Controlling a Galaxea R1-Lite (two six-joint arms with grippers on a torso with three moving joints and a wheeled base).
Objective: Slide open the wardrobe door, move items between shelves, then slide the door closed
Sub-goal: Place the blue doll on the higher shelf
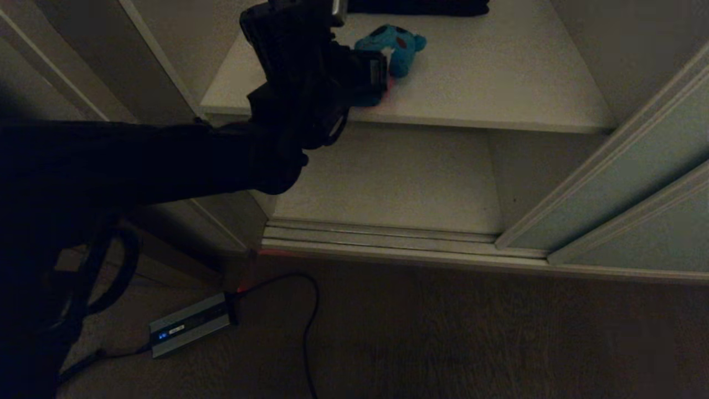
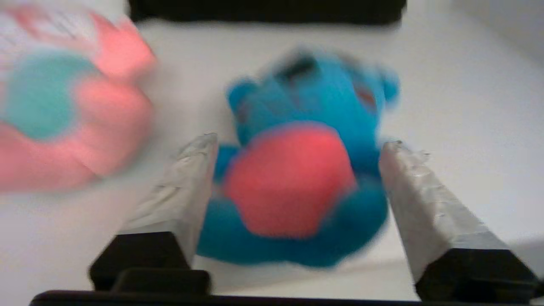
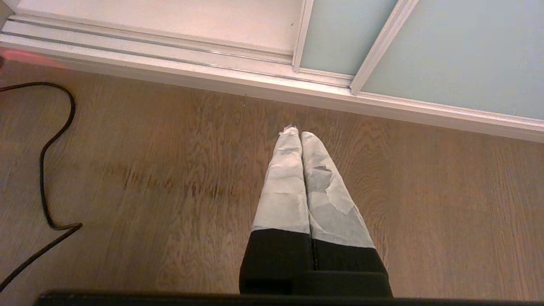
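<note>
Lying belly-up on the upper shelf (image 1: 498,83), the teal plush (image 2: 297,178) sits near the front edge, w/ the pink plush (image 2: 68,114) just beside it and a dark folded cloth (image 2: 263,10) along the back. Left claw (image 2: 297,144): jaws spread wide, one taped finger on each side of the teal toy and neither clearly pressing it, so nothing is gripped. In the head view the left arm (image 1: 166,160) reaches across the opening and hides the pink toy. Lower shelf (image 1: 388,183) shows bare below; sliding wardrobe door (image 1: 626,183) stands pushed to the robot's right, floor track (image 1: 388,235) exposed. Right claw (image 3: 301,136): fingers pressed together, empty, parked over the wood floor (image 3: 170,191) in front of the track, near a black cable (image 3: 46,148).

Step in hand, judged: item transfer, approx. mid-task. Whether this is a release or a pre-grasp can't be told. Next move needs either a clean retreat w/o snagging the plush, or a centred squeeze. Door closing remains.
</note>
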